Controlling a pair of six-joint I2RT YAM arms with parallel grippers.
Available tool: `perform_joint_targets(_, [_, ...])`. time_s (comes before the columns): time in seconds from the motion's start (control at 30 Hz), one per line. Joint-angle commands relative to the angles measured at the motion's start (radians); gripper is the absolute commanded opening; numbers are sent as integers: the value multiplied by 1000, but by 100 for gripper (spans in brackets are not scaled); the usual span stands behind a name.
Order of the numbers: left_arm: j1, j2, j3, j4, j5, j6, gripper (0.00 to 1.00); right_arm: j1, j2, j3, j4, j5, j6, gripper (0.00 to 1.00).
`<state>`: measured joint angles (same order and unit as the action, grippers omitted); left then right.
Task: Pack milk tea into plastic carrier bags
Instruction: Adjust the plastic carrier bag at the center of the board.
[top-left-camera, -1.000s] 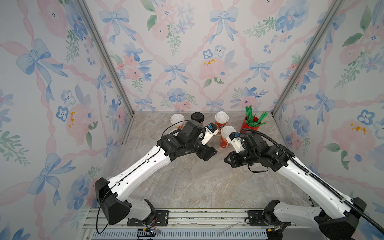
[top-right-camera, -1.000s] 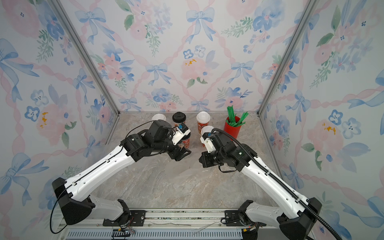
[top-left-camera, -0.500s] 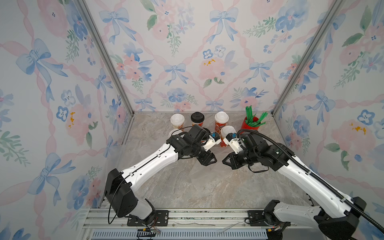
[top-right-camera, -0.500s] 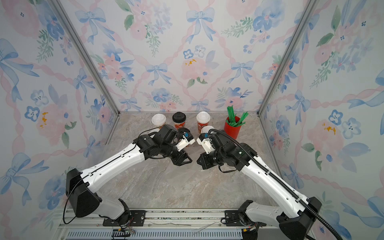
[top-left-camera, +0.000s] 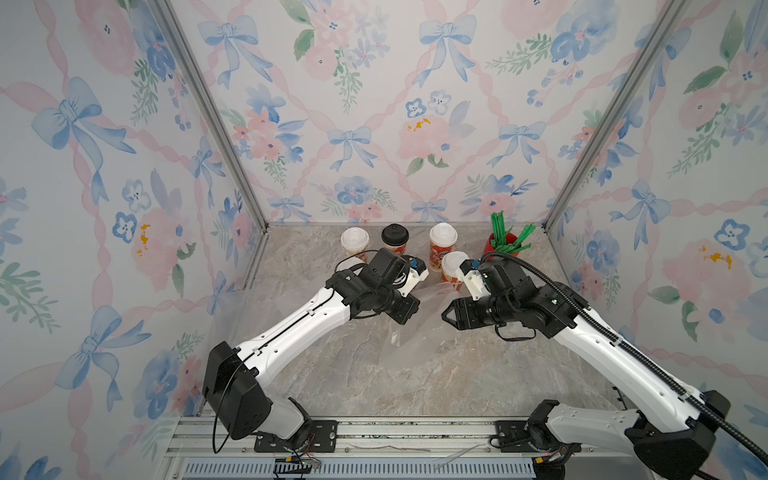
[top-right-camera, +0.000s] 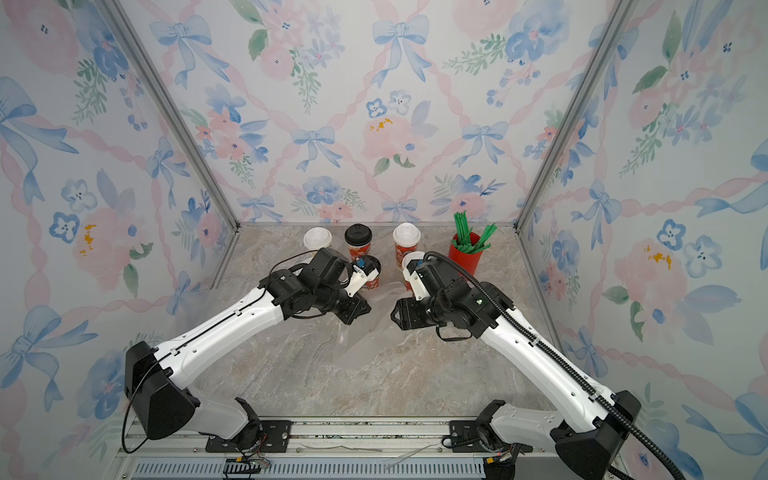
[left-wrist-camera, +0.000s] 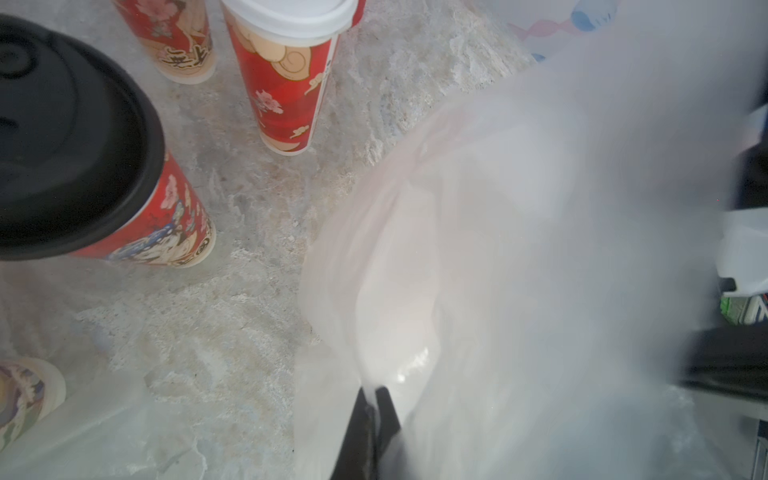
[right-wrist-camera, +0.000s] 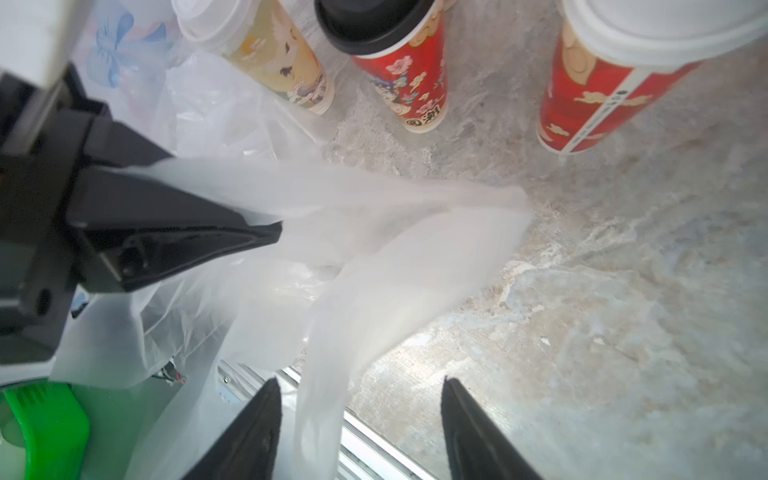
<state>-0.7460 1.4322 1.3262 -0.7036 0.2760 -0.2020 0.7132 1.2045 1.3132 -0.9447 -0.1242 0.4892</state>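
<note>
A clear plastic carrier bag (top-left-camera: 419, 332) (top-right-camera: 365, 345) hangs crumpled between my two arms at mid-table. My left gripper (left-wrist-camera: 376, 395) (top-left-camera: 409, 313) is shut on a fold of its film (left-wrist-camera: 498, 249). My right gripper (right-wrist-camera: 359, 386) (top-left-camera: 449, 316) faces it, open, with a loose strip of the bag (right-wrist-camera: 395, 270) drooping between its fingers and not pinched. Milk tea cups stand behind: a cream one (top-left-camera: 354, 241), a black-lidded red one (top-left-camera: 395, 237), and two white-lidded red ones (top-left-camera: 443, 241) (top-left-camera: 453, 266). Another black-lidded cup (top-right-camera: 370, 266) is half hidden under my left wrist.
A plain red cup of green straws (top-left-camera: 503, 245) stands at the back right corner. More clear film (right-wrist-camera: 216, 108) lies bunched near the cream cup. Flowered walls close in three sides, and a metal rail (top-left-camera: 374, 432) runs along the front edge.
My left gripper has come down and closed on the bag. My right gripper has opened and let the bag go.
</note>
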Motion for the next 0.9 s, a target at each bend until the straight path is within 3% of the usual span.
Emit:
perform_joint_targets(0.0, [-12, -57, -20, 25, -110, -155, 0, 50, 3, 67, -67, 147, 129, 75])
perform_joint_targets(0.13, [-51, -80, -23, 26, -242, -265, 0, 162, -1, 88, -41, 238, 227, 84])
perform_joint_targets(0.23, [-67, -95, -37, 47, -276, -323, 0, 221, 2, 50, 32, 267, 304, 89])
perform_joint_targets(0.5, [-95, -116, -87, 99, -312, -389, 0, 214, 42, -85, 226, 223, 373, 84])
perform_joint_targets(0.6, [-98, -131, -114, 112, -323, -416, 0, 177, 63, -123, 286, 152, 379, 77])
perform_joint_targets(0.7, [-98, -153, -140, 128, -339, -445, 0, 154, 91, -121, 283, 112, 367, 61])
perform_joint_targets(0.87, [-99, -192, -199, 129, -396, -479, 0, 144, 93, -100, 184, 152, 318, 31])
